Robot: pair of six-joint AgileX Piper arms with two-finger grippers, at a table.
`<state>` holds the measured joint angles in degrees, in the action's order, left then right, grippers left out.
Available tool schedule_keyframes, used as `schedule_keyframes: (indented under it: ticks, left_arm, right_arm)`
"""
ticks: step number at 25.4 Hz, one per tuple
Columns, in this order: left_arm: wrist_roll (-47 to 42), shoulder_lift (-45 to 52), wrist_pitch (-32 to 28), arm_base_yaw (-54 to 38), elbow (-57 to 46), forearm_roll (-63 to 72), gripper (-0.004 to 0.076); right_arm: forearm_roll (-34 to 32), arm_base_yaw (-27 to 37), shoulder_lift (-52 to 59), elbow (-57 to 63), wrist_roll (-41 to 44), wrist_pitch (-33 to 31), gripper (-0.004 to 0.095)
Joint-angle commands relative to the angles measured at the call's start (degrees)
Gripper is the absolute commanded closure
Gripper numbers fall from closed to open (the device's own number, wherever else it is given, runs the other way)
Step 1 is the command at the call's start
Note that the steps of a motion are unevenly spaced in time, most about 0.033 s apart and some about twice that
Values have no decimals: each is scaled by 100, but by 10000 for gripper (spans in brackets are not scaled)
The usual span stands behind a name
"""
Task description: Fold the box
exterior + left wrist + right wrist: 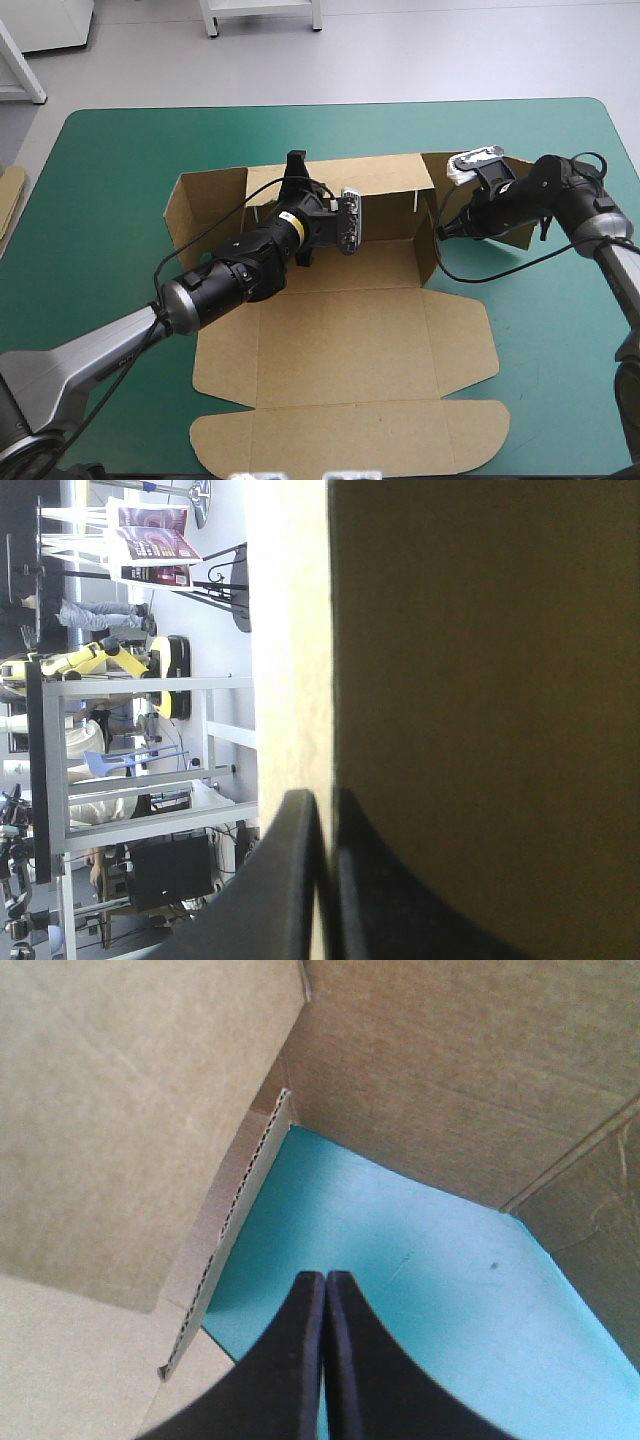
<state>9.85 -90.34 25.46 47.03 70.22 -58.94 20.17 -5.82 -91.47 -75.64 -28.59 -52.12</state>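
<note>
the box sits mid-tabletop, its back wall raised at 12 o'clock and its lid flat toward 6. the left hand pinches that wall. the right hand, pressed together and empty, is at the 3 o'clock side wall. the step looks like wall-raising; next probably calls for tucking that side inward.

Left gripper and right gripper have black fins, on black arms with silver-grey links and one yellow band

A robotics lab, it seems: a teal-green covered counter on smooth grey floor, white furniture legs beyond its far edge.
</note>
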Motion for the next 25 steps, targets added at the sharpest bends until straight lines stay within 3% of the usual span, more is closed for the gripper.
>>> schedule_keyframes:
  ticks: [1,18,25]
  left_arm:
    - [-127,176,39,28,102,79,732]
    - [-127,176,39,28,102,79,732]
    - [-127,176,39,28,102,79,732]
  right_arm:
    - [142,43,214,-155,-33,132,927]
    - [-80,43,277,-231,250,90,927]
    - [-469,43,330,-912,753,-703,927]
